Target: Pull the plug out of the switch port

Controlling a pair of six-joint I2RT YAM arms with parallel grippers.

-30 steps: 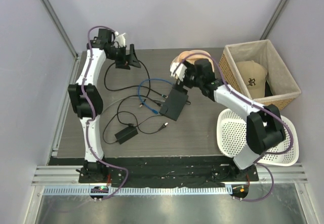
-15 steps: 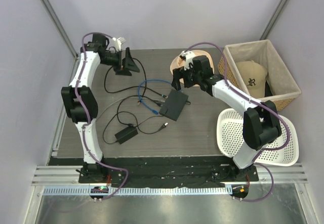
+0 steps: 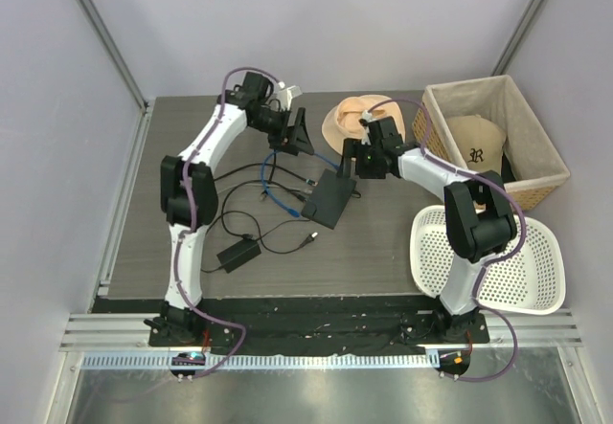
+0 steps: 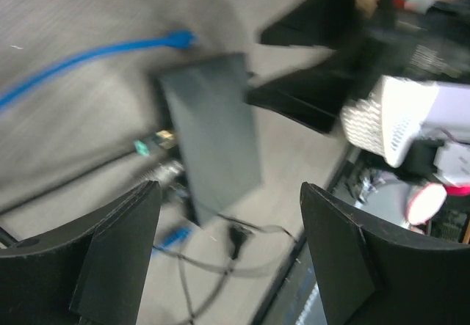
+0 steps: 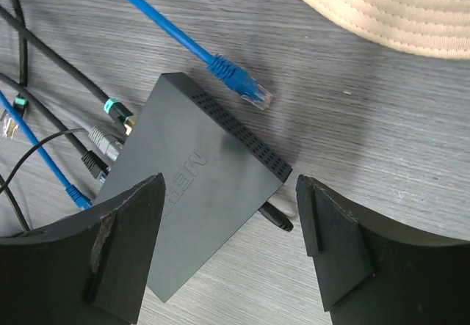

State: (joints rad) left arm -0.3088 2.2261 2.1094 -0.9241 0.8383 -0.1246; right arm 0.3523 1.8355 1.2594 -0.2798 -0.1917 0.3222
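Hovering above network switch (image 5: 198, 193): right pincer (image 5: 229, 193) and left pincer (image 4: 229, 191), both wide, empty. Blue plug (image 5: 242, 83) loose on counter (image 5: 382, 119) just beside vented edge, in no port. Second blue end (image 5: 75, 191) by port side, seating unclear. Judged: pull not done yet.

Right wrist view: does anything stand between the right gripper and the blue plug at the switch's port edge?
Nothing covers the blue plug at the switch edge, ahead of the open right gripper. Grey and black connectors close beside it could crowd a pinch. A second blue plug lies loose, apart.
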